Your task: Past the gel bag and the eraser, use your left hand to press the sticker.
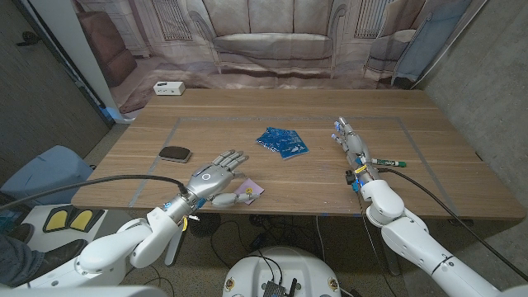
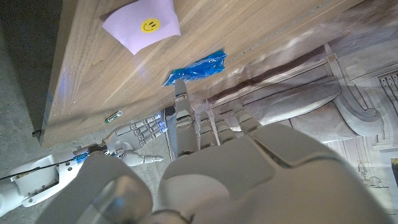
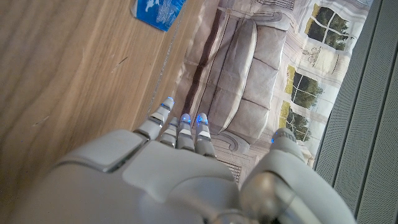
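Head view: left hand [image 1: 212, 179] spread, holding nothing, just beside sticker [image 1: 247, 191]; gel bag [image 1: 282, 141] beyond; right hand [image 1: 350, 140] fingers straight, empty above desk [image 1: 429, 165].

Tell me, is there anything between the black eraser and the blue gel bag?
No, just bare wood. In the head view the eraser and the gel bag have only table between them; the left hand sits nearer the robot.

No words or numbers can be read. The only sign is a yellow smiley face [image 2: 149, 25] on the purple sticker [image 2: 142, 25] near the table's front edge.
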